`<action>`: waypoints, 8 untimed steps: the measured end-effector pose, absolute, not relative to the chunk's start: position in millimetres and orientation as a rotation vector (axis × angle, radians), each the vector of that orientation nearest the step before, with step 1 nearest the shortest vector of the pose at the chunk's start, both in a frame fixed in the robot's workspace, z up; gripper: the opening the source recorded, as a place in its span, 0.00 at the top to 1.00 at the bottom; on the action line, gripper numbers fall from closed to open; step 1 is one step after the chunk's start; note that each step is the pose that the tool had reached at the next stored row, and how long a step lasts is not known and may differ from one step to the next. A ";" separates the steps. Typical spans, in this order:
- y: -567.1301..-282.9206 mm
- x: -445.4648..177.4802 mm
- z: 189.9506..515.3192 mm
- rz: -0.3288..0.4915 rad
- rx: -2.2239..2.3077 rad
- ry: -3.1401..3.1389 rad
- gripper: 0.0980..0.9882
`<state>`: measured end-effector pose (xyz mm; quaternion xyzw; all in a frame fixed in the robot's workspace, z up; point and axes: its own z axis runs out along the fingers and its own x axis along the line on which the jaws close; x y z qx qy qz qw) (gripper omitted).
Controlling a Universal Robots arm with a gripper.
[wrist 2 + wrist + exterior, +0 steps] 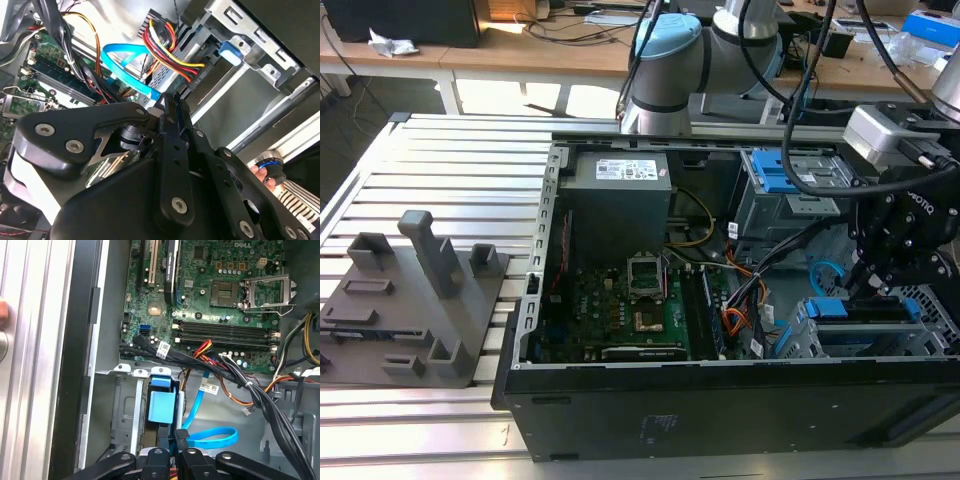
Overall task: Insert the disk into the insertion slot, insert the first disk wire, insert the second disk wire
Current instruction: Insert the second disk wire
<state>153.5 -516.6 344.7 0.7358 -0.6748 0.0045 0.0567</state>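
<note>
The disk sits inside the insertion slot (918, 308), a grey perforated cage at the case's front corner on the exterior view's right. The disk's blue caddy (162, 406) shows at the cage mouth, and also in the exterior view (825, 308). A red, yellow and black wire bundle (167, 42) ends in a black plug at the disk's end. My gripper (167, 100) is shut on the end connector of the second disk wire (125, 57), a light-blue flat cable that loops beside the cage (212, 437). The gripper (177, 439) hangs just above the caddy (865, 290).
The open computer case holds a motherboard (225, 285), a grey power supply (620, 200) and thick black cables (235, 377) crossing near the cage. A taller bay with blue tabs (785, 175) stands behind. A grey fixture (415, 300) lies on the slatted table. A person's fingers (260, 172) rest near the case edge.
</note>
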 end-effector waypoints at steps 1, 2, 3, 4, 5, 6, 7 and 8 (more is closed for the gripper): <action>-517.9 155.2 344.2 0.013 2.232 -2.047 0.93; -518.4 156.7 343.9 0.012 2.232 -2.048 0.93; -518.5 157.9 343.6 0.011 2.233 -2.049 0.93; -518.5 159.7 343.4 0.007 2.234 -2.051 0.93; -518.5 161.7 343.1 0.002 2.235 -2.055 0.93; -518.5 162.6 342.9 0.001 2.235 -2.056 0.93; -518.7 163.4 342.7 0.000 2.235 -2.057 0.93; -519.9 164.1 342.2 -0.001 2.235 -2.058 0.93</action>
